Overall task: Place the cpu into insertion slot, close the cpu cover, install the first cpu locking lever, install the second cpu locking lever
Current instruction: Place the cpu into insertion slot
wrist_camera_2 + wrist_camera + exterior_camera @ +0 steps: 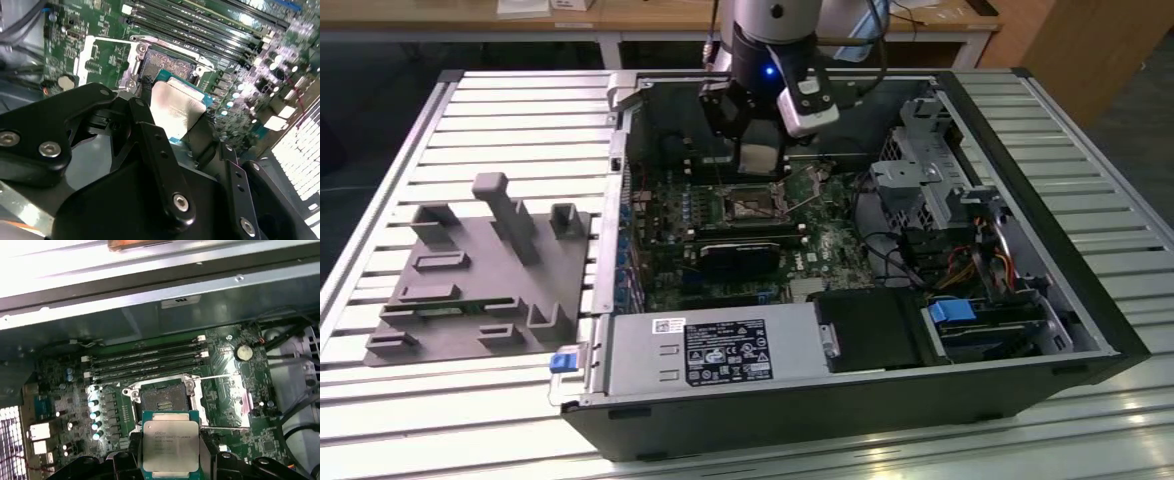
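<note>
- Exterior view: an open computer case [1067, 300] lies on a slatted metal table [400, 150], motherboard facing up. The arm reaches down into the case, and the gripper [761, 160] hangs just above the insertion slot [750, 207]. A black rectangular block [740, 255] sits just beside the slot, and the power supply [720, 350] lies nearer the camera. A grey moulded fixture [480, 270] rests on the table at the exterior view's left, well apart from the case.
- Second wrist view: the gripper [177, 120] pinches the cpu [175, 105] between its black fingers [150, 132], silvery top showing. The cpu is held near the insertion slot [162, 60] and not seated in it. The cpu cover [81, 57] is swung open beside the slot, with green board showing through its window. A coin battery [65, 81] sits near the cover.
- First wrist view: the cpu [171, 440] is clamped by the gripper [171, 465], a dark finger against each side. The insertion slot [160, 400] has its dark centre bare, and the cpu's edge overlaps the slot's rim. The cpu cover [244, 405] lies flipped open to one side. Memory slots [145, 362] run just beyond the socket.
</note>
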Action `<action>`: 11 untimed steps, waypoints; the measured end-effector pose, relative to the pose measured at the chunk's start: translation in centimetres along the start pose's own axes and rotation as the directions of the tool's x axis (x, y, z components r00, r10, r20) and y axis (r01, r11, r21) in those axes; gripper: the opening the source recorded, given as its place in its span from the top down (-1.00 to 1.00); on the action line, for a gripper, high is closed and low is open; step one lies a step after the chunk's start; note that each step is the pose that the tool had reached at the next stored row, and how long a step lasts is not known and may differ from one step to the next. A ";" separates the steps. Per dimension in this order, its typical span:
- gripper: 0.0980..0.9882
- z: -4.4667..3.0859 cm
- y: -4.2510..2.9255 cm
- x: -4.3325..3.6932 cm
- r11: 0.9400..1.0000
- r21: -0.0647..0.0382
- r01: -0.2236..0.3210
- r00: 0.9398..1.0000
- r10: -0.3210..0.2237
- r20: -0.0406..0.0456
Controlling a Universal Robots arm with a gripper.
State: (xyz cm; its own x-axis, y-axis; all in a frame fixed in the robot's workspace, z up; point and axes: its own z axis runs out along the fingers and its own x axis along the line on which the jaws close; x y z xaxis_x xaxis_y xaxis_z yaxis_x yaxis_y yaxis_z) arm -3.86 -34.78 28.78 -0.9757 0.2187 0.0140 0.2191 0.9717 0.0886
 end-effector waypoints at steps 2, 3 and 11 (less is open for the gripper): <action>0.01 0.07 -0.01 0.00 0.999 -0.001 -0.036 0.999 0.036 0.003; 0.01 0.10 -0.01 0.00 0.999 -0.001 -0.054 0.999 0.054 0.005; 0.01 0.37 -0.03 -0.01 0.980 -0.005 -0.197 0.980 0.197 0.017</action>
State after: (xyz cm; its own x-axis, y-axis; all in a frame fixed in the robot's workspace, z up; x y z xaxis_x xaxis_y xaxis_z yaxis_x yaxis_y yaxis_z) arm -3.86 -34.78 28.41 -0.9130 0.4076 0.0140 0.4072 0.9090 0.0886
